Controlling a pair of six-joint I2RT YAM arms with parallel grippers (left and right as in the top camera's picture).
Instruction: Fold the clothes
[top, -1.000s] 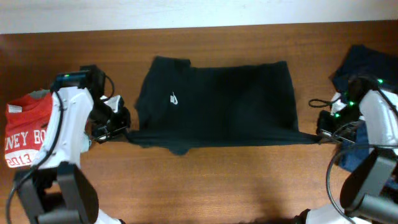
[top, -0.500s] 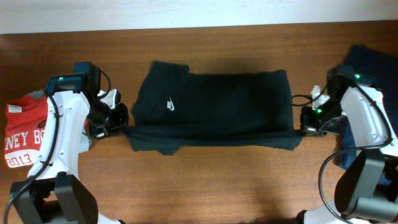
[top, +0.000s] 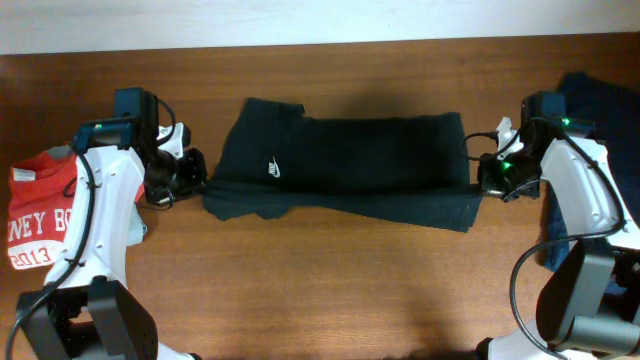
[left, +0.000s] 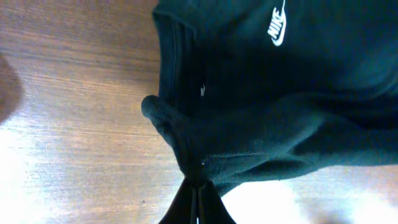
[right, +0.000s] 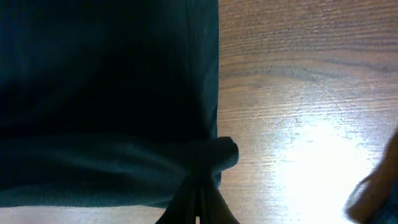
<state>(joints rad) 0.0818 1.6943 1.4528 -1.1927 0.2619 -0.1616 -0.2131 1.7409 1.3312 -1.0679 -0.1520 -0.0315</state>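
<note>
Partly lifted off the worktop (top: 330, 290), nearer its far edge, the black T-shirt (top: 340, 165) is pinched at both ends. The left gripper (top: 192, 186) and the right gripper (top: 484, 182) are each clamped on a bunched corner, arms bent inward. A red-lettered garment (top: 40, 215) lies at the left edge, a navy garment (top: 600, 95) at the right.
</note>
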